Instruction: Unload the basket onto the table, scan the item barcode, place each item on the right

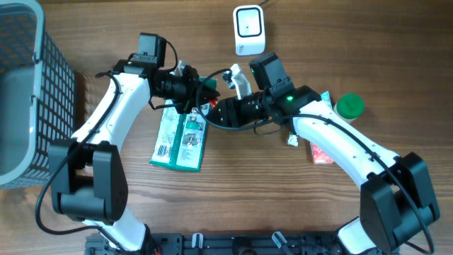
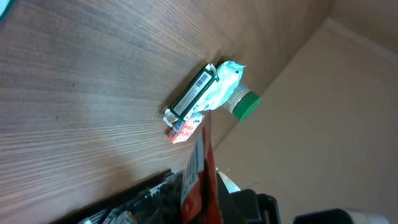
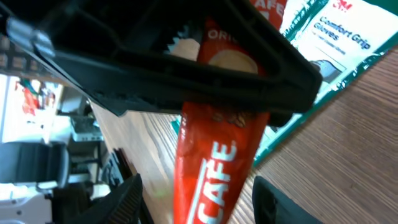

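Below the scanner (image 1: 249,30): red sachet (image 3: 214,162) held in the air, over the glove packs (image 1: 180,138).
Left gripper (image 1: 204,91): clamped tight across the middle of the sachet.
Right gripper (image 3: 199,199): fingers spread to either side of the sachet, gripping nothing.
Barcode: not visible, so I cannot tell which face carries it.
Slip risk: a pinch at the middle may let the limp sachet swing or slide out on its way up to the scanner.
Snag risk: both wrists crowd together below the scanner, and the right fingers could catch the sachet when backing off.
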### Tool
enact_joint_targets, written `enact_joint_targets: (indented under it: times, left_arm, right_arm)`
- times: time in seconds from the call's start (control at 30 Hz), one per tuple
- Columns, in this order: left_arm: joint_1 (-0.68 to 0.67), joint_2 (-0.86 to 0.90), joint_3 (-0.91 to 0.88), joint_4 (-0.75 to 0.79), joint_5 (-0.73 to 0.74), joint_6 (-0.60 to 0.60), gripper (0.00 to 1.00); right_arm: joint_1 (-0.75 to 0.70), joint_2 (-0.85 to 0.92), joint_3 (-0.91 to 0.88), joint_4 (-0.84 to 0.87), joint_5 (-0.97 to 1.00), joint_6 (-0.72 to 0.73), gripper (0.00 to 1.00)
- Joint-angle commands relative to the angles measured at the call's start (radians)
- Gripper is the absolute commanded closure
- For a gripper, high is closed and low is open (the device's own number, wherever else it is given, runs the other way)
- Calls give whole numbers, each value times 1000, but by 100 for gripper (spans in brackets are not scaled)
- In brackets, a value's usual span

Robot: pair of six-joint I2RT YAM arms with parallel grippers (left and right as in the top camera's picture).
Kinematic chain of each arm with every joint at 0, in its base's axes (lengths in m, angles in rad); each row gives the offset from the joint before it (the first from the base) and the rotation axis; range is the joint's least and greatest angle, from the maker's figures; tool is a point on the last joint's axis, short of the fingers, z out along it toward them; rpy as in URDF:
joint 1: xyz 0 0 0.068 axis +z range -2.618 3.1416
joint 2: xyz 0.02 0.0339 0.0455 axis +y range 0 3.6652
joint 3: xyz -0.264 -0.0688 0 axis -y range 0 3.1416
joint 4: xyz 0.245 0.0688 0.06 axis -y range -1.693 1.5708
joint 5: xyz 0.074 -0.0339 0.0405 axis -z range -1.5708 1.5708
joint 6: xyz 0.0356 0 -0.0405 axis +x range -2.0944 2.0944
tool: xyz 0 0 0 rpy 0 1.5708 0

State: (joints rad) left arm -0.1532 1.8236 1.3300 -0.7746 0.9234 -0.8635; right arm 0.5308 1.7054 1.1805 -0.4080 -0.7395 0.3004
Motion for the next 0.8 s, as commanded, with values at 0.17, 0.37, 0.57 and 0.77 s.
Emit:
enact_joint_targets:
  times: [0.17, 0.37, 0.57, 0.77]
  left_arm:
    - [5, 11, -4, -5, 18, -13, 96]
    - [5, 11, -4, -16, -27, -61, 96]
    - [5, 11, -4, -27, -58, -88, 96]
    - [5, 11, -4, -53, -61, -88, 96]
  right_arm:
    - [-5, -53, 229, -231, 299, -277, 43]
    - [72, -53, 391, -423, 442, -472, 43]
    - [330, -37, 391, -468, 1032, -548, 40]
    - [421, 7, 369, -475, 1147, -561, 40]
